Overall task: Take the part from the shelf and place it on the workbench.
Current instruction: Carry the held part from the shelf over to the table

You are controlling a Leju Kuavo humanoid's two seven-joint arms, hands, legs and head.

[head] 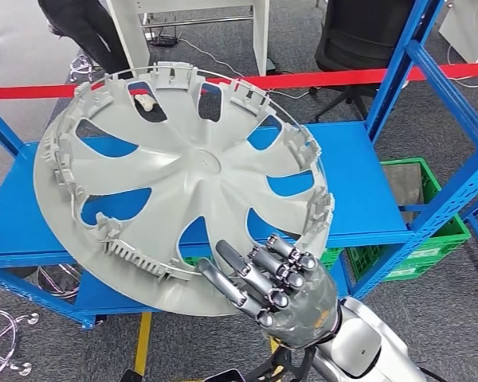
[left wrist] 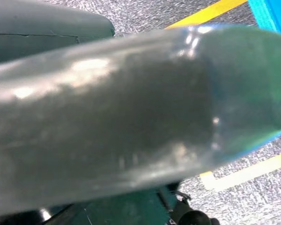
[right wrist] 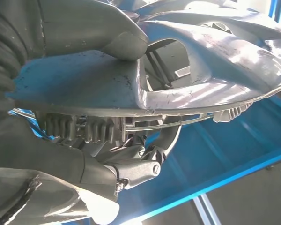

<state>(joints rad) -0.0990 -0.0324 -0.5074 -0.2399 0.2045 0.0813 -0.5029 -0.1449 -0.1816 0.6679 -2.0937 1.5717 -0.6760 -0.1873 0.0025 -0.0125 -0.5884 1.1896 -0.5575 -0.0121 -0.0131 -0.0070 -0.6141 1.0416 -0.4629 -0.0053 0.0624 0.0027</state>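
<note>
The part, a grey wheel cover (head: 182,179), is tilted above the blue shelf (head: 357,183), its near right rim pinched by the right robot hand (head: 272,290). In the right wrist view the thumb (right wrist: 96,28) presses one face of the cover (right wrist: 210,61) while the fingers (right wrist: 132,168) clamp the ribbed underside. The left robot hand's state cannot be told; its wrist view is blurred by a grey surface. A green crate (head: 432,231) sits right, under the shelf.

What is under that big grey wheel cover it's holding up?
Under the wheel cover lies the blue shelf, showing through its openings. The right hand grips its near edge. How much else sits on the shelf beneath it is hidden.
</note>
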